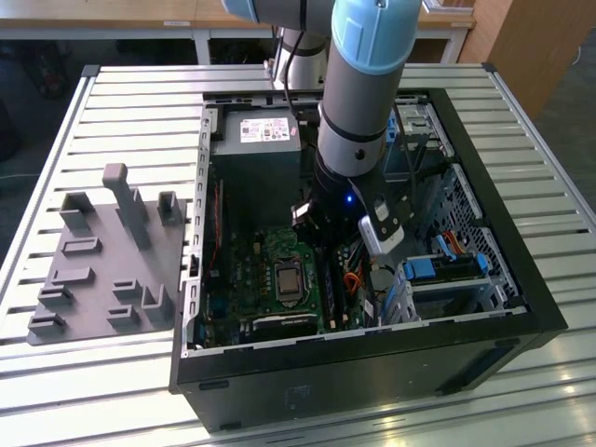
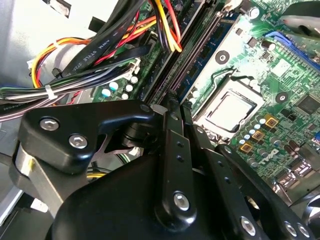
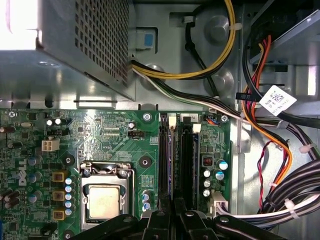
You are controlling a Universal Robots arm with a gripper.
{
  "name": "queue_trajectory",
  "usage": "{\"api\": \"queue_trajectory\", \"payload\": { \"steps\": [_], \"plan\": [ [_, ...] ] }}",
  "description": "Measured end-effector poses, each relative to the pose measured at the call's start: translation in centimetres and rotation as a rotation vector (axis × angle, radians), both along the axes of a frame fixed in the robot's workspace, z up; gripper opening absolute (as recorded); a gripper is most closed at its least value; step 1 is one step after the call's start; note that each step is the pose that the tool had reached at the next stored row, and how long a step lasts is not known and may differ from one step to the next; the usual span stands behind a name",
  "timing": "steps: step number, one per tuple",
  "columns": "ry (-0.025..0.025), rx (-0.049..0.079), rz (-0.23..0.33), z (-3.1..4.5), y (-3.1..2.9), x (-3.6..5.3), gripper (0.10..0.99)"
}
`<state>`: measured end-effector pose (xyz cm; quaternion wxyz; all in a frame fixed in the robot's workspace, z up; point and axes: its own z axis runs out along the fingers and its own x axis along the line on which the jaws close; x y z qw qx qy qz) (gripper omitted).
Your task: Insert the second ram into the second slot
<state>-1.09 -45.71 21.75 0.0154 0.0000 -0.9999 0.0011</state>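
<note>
The gripper (image 3: 172, 220) hangs low inside the open case (image 1: 521, 279), directly over the memory slots (image 3: 186, 160) of the motherboard (image 3: 100, 135). Whether it is clamped on anything, I cannot tell: its black body covers its own tip in both wrist views.

Running straight out ahead of the gripper, in line with its centre, is a thin bluish strip (image 3: 172, 165) lying between the two dark slot channels. I take this to be the ram seen edge-on. It sits at slot level, but I cannot say whether it is fully seated, half in, or just resting on the slot mouth. Two white latches (image 3: 172, 120) stand at the far end of the slots.

To one side of the gripper lies the processor socket (image 3: 105, 200). On the other side is a thick bundle of cables (image 3: 260, 150), close by the outer slot.

Risks as I judge them:
- If the ram is slightly off the slot line or tilted, pushing down would jam one end in and leave the other end high.
- A latch that is not swung open would block that end, and the force would then bend the stick or the board.
- If the stick is reversed, its notch would not match the slot key, and it would not go in under any load.
- The cables could catch on the gripper's side links during any sideways correction.
</note>
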Motion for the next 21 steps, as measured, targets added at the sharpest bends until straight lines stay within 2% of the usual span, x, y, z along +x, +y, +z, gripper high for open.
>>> {"api": "queue_trajectory", "payload": {
  "steps": [21],
  "plan": [
    [0.0003,0.0,-0.006,-0.12,-0.01,0.09,0.137]
  ]
}}
